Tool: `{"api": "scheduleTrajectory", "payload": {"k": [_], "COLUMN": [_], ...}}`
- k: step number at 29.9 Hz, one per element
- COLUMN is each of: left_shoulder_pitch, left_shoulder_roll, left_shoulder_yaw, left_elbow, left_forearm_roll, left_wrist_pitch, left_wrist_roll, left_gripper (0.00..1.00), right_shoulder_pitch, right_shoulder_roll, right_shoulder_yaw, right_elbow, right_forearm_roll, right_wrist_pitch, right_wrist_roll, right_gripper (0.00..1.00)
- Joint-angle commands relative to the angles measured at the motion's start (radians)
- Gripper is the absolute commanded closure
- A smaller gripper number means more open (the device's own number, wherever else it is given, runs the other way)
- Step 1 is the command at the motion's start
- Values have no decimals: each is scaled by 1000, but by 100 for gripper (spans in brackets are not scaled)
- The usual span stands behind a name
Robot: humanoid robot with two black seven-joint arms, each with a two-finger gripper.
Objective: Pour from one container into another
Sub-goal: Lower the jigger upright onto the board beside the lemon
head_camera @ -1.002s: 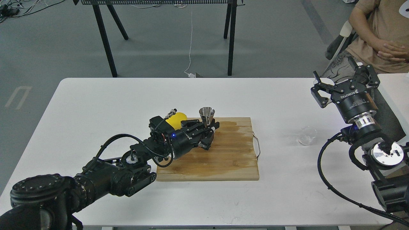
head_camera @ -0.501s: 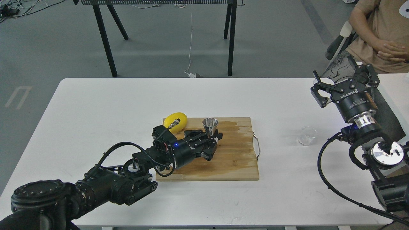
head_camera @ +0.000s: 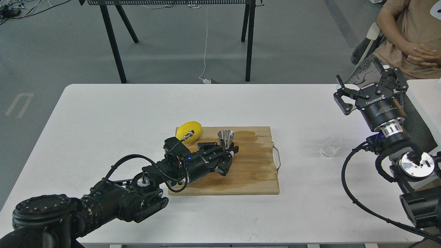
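left gripper (head_camera: pixel 225 151) sits low over the wooden cutting board (head_camera: pixel 251 172), fingers closed round the lower cone of the steel jigger (head_camera: pixel 225 137). jigger stands upright, long axis vertical, mouth up, on the board's far-left part, just right of the lemon (head_camera: pixel 189 131). can't tell if its base touches the wood or hangs a hair above.

right gripper (head_camera: pixel 370 90) is up high at the bench's (head_camera: pixel 103 113) right side, fingers spread wide, holding nothing. glass beaker (head_camera: pixel 331 146) stands upright on the bench, mouth up, well right of the board, below and left of that gripper. contents too clear to judge. a seated person (head_camera: pixel 410 38) is at far right, off the bench.

handling, as a guess: beaker is thin glass, light, smooth and slippery, breakable, so gentle squeeze across the round wall at mid height, not the rim. jigger is stiff polished steel, light, narrow foot so tippy; the waist or lower cone is the natural hold, and it prob needs steadying while the pour comes in, since the mouth is small.
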Motion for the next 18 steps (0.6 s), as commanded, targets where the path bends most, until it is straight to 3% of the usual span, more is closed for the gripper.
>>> {"api": "scheduleTrajectory", "payload": {"k": [1,13,18], "left_shoulder_pitch": [0,0,0], "left_shoulder_roll": [0,0,0], "left_shoulder_yaw": [1,3,26], "left_elbow": [0,5,5], "left_forearm_roll": [0,2,0], "left_wrist_pitch": [0,0,0], "left_wrist_roll": [0,0,0], "left_gripper": [78,70,57], "right_shoulder_pitch": [0,-3,-3], "right_shoulder_roll": [-1,0,0], "right_shoulder_yaw": [0,2,2], "right_elbow": [0,0,0], "right_forearm_roll": [2,2,2], "right_wrist_pitch": [0,0,0], "right_wrist_roll": [0,2,2], "right_gripper": [1,1,1]}}
